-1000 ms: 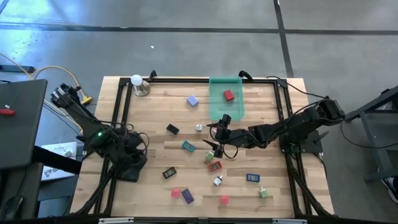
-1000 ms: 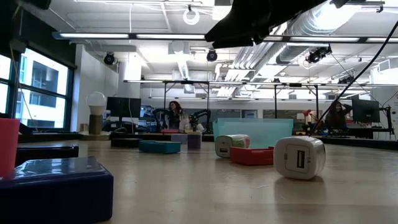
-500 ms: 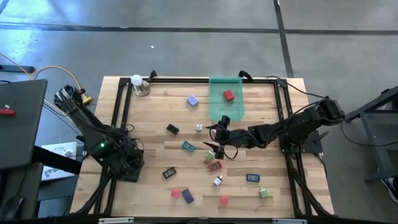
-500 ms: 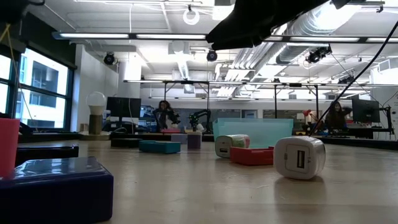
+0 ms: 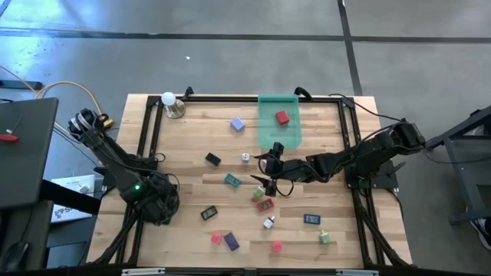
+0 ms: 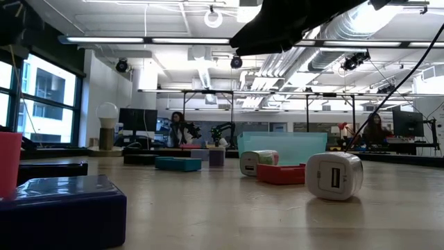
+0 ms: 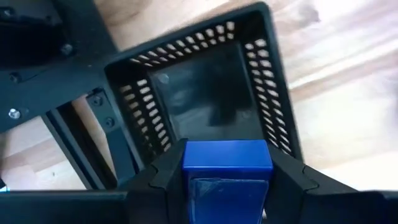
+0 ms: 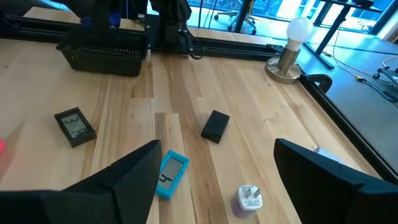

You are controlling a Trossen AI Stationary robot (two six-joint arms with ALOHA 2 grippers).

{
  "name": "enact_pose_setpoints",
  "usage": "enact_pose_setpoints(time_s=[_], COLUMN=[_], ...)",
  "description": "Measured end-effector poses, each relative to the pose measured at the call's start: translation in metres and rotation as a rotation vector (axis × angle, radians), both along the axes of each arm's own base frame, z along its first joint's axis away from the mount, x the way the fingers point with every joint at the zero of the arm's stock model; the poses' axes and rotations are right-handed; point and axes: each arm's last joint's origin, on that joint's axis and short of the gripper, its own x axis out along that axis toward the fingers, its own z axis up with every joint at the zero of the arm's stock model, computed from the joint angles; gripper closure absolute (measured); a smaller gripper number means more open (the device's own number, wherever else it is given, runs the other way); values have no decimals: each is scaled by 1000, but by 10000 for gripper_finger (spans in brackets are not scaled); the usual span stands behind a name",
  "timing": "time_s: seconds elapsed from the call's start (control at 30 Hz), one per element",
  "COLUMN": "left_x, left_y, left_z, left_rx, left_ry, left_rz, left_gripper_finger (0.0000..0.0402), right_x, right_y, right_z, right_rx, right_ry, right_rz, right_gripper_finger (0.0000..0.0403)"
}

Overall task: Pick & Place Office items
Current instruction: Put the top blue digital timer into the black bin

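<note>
My left gripper point(image 7: 227, 186) is clenched on a blue block point(image 7: 227, 163), its two dark fingers point(image 7: 163, 176) pressed to either side of it, and it hangs directly over the black slotted tray point(image 7: 266, 93); the block is above the tray's open well, not touching its floor. I take that tray point(image 5: 159, 212) as my landmark, sitting at the table's left edge beside the black frame rail. My right gripper point(image 8: 214, 180) is released, jaws standing wide with nothing between them, well away from the tray, out over the middle of the wooden table point(image 5: 192, 153). The other office items lie scattered across the boards on the side of the tray toward the right arm: nearest it a dark flat piece with a label point(image 8: 75, 127), then a black block point(image 8: 216, 126), a teal flat piece point(image 8: 168, 175) and a white plug cube point(image 8: 248, 198) close under my right gripper. Farther from the tray stands the translucent green tray point(image 5: 279, 120) with a red block point(image 5: 282, 118) in it. A white bulb on a metal base point(image 5: 172, 103) stands at the table's corner, well apart from the black tray.
</note>
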Motion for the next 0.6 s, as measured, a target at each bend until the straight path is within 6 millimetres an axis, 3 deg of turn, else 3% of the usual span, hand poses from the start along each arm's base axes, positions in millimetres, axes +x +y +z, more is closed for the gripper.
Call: enact_pose_setpoints(time_s=[0.6], left_x=[-6], left_y=[4], left_z=[-44], left_rx=[-65], left_ry=[43], left_rz=[30], left_gripper_finger=[255], right_x=[0], right_y=[1], right_z=[0], right_rx=[10], right_ry=[3], right_rz=[26], right_gripper_finger=[103])
